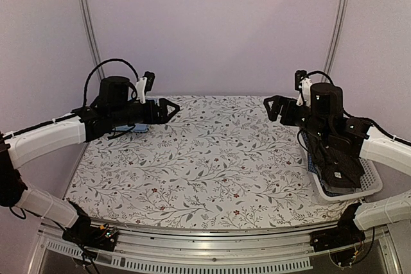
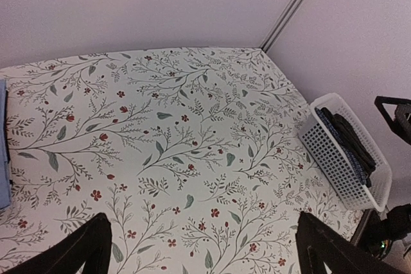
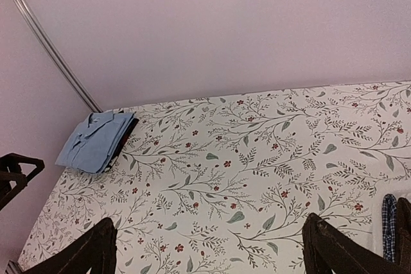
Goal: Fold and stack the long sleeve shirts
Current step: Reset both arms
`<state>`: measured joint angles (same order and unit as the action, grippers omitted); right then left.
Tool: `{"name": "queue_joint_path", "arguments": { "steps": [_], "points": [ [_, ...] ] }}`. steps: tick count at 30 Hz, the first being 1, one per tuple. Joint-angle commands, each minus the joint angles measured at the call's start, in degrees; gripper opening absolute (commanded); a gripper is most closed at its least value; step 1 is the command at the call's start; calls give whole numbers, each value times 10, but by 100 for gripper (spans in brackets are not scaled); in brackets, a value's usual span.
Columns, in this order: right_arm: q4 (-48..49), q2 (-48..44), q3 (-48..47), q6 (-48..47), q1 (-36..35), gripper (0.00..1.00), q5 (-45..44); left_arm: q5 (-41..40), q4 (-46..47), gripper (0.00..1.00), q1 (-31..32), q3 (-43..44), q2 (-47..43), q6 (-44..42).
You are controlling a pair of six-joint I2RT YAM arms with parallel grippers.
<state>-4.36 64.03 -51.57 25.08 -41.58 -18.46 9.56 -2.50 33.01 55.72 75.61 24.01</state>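
Near right, our white basket [image 2: 327, 152] has dark checked shirts [image 2: 350, 142] waiting. Left gripper [image 1: 171, 110] and right gripper [image 1: 268, 110] hover wide open, empty, over the floral tablecloth [image 1: 212, 158]. Far left, the light blue shirt [image 3: 93, 142] sits folded. We figure we're between shirts: next up, pluck one from the basket.
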Motion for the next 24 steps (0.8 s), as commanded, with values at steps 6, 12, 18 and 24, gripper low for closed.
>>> {"name": "queue_joint_path", "arguments": {
  "steps": [6,12,18,24],
  "points": [
    [16,-2,-4,-8,3,99,-16,-6,14,100,7,-5,-14,-4],
    [17,-8,2,-7,3,99,-19,-5,15,100,7,-3,-13,-2],
    [16,-11,2,-10,2,99,-22,-2,16,100,7,-4,-13,2],
    [15,-8,3,-9,2,99,-20,0,15,100,7,-7,-15,3]
  ]
}}
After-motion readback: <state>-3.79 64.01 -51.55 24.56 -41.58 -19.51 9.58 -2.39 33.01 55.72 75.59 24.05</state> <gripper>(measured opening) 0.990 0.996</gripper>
